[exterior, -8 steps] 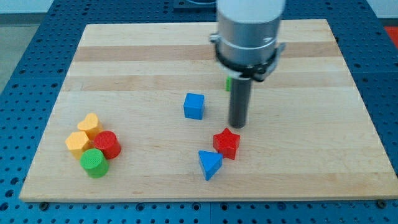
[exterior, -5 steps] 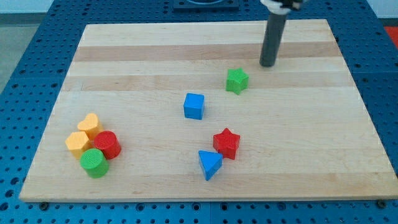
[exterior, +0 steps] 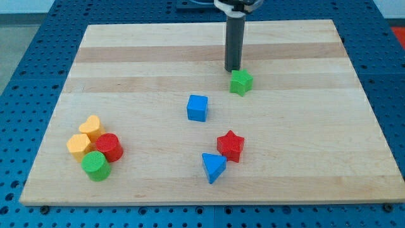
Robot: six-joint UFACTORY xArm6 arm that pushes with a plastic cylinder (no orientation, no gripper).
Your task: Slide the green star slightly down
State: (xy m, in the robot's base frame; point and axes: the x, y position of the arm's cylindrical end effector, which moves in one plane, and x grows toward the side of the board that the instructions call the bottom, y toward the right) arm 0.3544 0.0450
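Observation:
The green star [exterior: 240, 82] lies on the wooden board [exterior: 304, 145], right of centre in the upper half. My tip [exterior: 233, 69] stands just above the star's upper left edge, very close to it or touching it. The dark rod rises straight up from there to the view's top.
A blue cube [exterior: 197, 107] lies below and left of the star. A red star [exterior: 230, 145] and a blue triangle [exterior: 213, 167] lie lower down. At the lower left cluster a yellow heart [exterior: 92, 126], a yellow block [exterior: 78, 145], a red cylinder [exterior: 109, 147] and a green cylinder [exterior: 95, 165].
My tip moved from below the green star up to the star's upper right, then left to just above it. No block has visibly moved.

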